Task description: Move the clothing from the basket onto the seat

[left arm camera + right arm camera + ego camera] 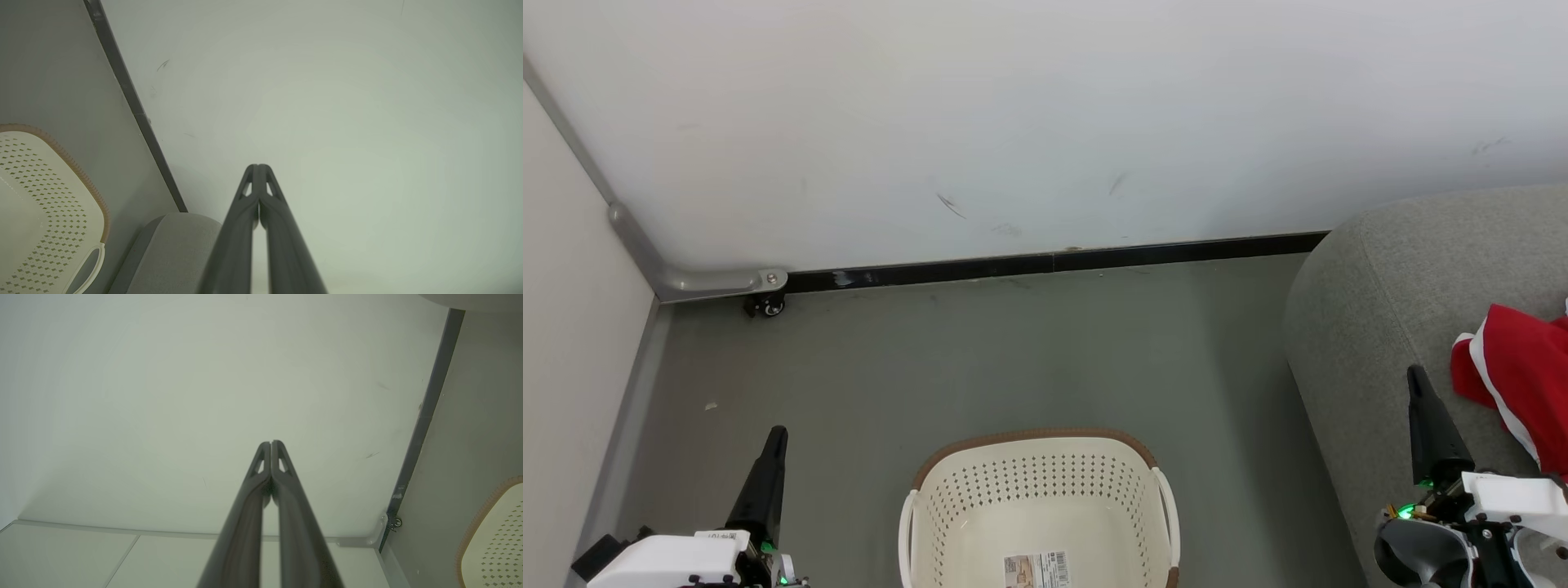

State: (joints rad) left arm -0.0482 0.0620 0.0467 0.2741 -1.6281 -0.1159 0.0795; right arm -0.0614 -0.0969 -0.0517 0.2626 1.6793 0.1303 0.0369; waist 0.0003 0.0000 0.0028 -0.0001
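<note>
Left end effector pressed together, right end effector likewise, clothing on seat

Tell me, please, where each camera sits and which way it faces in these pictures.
Head view: on the head, facing forward and down at the grey floor, cream-white perforated plastic basket and light-grey fabric sofa seat bearing the red jersey; left gripper lower left, right gripper lower right.
Left wrist view: on that wrist, facing along its shut dark fingers at the white wall.
Right wrist view: likewise, along its shut dark fingers at that wall.
Shared: all three show the basket and black skirting strip.
</note>
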